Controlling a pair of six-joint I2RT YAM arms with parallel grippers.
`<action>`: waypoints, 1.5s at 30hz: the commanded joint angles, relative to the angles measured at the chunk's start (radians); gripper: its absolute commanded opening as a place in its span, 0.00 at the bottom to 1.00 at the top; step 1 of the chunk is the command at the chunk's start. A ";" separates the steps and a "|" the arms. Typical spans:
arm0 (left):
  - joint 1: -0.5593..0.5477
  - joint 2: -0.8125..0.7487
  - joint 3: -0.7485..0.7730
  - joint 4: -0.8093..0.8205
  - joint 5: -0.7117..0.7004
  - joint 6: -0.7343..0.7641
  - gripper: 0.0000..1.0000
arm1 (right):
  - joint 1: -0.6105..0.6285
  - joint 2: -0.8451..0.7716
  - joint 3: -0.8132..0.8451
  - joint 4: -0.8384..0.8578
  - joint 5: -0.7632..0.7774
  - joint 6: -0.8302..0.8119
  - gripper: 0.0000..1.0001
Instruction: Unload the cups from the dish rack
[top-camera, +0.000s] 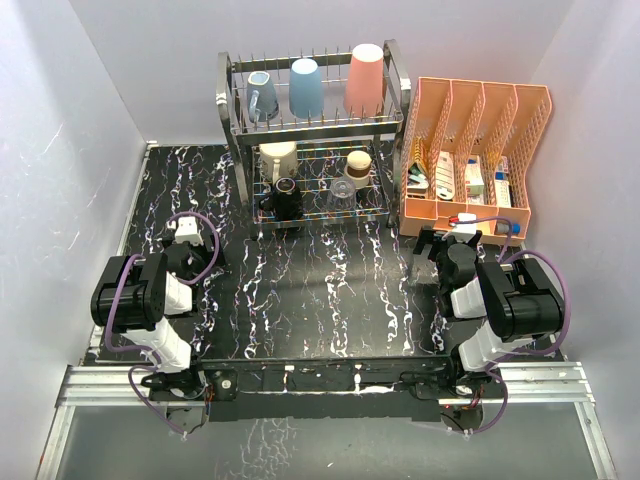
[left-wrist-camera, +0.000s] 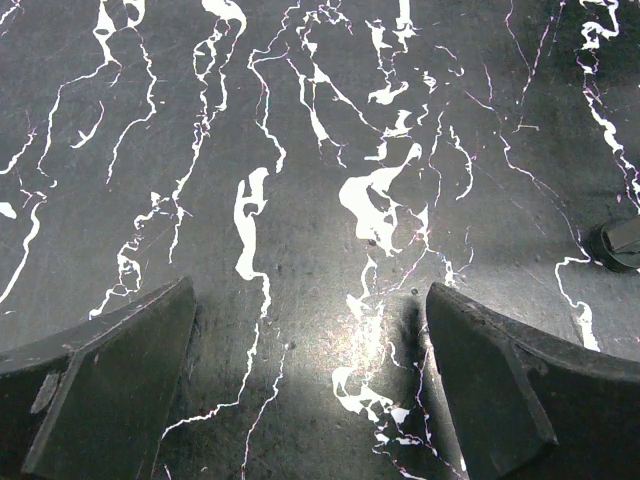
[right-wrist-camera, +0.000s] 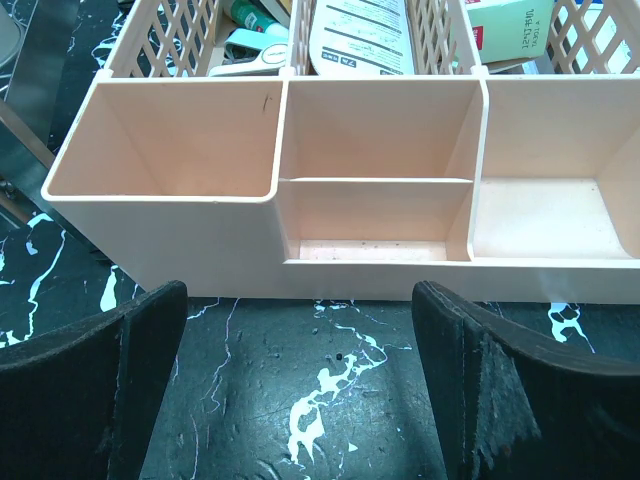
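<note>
The silver wire dish rack stands at the back middle of the table. Its upper tier carries a grey-blue mug, a light-blue tumbler and a salmon-pink tumbler, all upside down. The lower tier holds a cream cup, a dark mug, a brownish cup and a clear glass. My left gripper hangs open over bare table, left of the rack and nearer me. My right gripper is open and empty, close in front of the orange organizer.
An orange plastic organizer with boxes and bottles stands right of the rack, its low front compartments mostly empty. The black marbled table lies between the arms. White walls enclose the left, back and right. A dark round foot shows at the left wrist view's right edge.
</note>
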 joint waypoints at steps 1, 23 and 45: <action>-0.003 -0.001 0.015 0.024 0.012 0.006 0.97 | -0.003 0.002 -0.003 0.077 -0.003 -0.009 0.98; 0.002 -0.193 0.259 -0.617 0.087 0.074 0.97 | 0.005 -0.275 0.101 -0.378 0.211 0.115 0.98; 0.188 -0.451 0.639 -1.407 0.436 0.095 0.97 | 0.090 -0.626 0.404 -1.074 -0.193 0.320 0.98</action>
